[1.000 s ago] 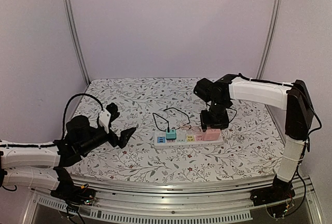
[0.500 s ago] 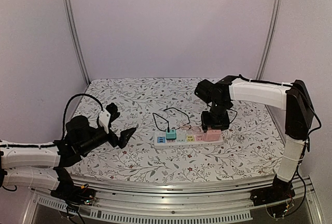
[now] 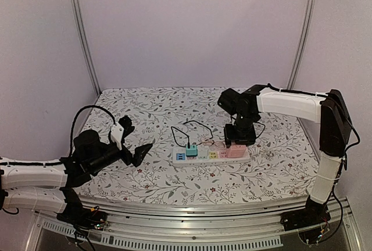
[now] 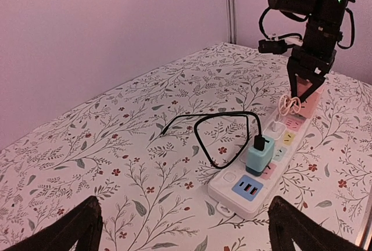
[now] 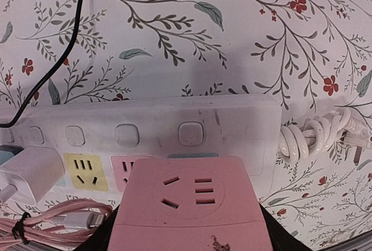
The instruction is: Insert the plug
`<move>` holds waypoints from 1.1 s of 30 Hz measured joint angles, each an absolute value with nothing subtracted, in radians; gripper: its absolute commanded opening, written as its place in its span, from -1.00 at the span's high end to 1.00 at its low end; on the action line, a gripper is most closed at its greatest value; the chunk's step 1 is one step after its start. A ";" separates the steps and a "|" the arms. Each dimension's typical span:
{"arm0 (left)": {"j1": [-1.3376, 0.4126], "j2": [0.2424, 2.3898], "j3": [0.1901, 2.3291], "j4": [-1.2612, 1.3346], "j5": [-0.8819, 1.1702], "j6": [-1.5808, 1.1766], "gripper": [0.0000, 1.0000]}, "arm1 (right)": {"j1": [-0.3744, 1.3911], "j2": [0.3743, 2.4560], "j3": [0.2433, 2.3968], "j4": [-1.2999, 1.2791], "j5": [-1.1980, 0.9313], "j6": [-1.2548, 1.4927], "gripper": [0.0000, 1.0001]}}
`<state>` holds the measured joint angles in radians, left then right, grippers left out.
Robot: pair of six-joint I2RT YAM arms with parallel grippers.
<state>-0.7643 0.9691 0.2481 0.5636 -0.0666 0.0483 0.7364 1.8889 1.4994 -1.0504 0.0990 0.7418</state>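
My right gripper [image 3: 239, 139] is shut on a pink cube plug [image 3: 236, 150] and holds it at the right end of the white power strip [image 3: 200, 159]. In the right wrist view the pink plug [image 5: 192, 204] fills the space between my fingers and covers the strip's [image 5: 244, 123] end socket. I cannot tell whether its prongs are seated. The left wrist view shows the right gripper [image 4: 304, 85] on the plug [image 4: 311, 99] at the strip's [image 4: 228, 186] far end. My left gripper [image 3: 136, 137] is open and empty, left of the strip; its fingers [image 4: 70, 230] frame the left wrist view.
A teal charger [image 3: 191, 149] with a looping black cable [image 3: 192, 125] sits in the strip's left half. A white charger [image 5: 26, 172] and a coiled pink cable [image 5: 52, 216] lie beside the yellow socket [image 5: 85, 171]. The strip's coiled white cord [image 5: 314, 137] lies at its right end.
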 measured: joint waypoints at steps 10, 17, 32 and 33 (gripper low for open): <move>-0.759 0.967 0.247 0.564 -0.064 0.049 -0.99 | 0.731 1.888 1.491 -1.030 0.089 0.744 1.00; -0.758 0.967 0.247 0.564 -0.064 0.049 -0.99 | 0.725 1.888 1.499 -1.092 0.125 0.739 1.00; -0.751 0.967 0.247 0.563 -0.064 0.048 -0.99 | 0.719 1.888 1.499 -1.025 0.089 0.735 1.00; -0.750 0.967 0.247 0.563 -0.064 0.048 -0.99 | 0.719 1.888 1.498 -1.023 0.088 0.735 1.00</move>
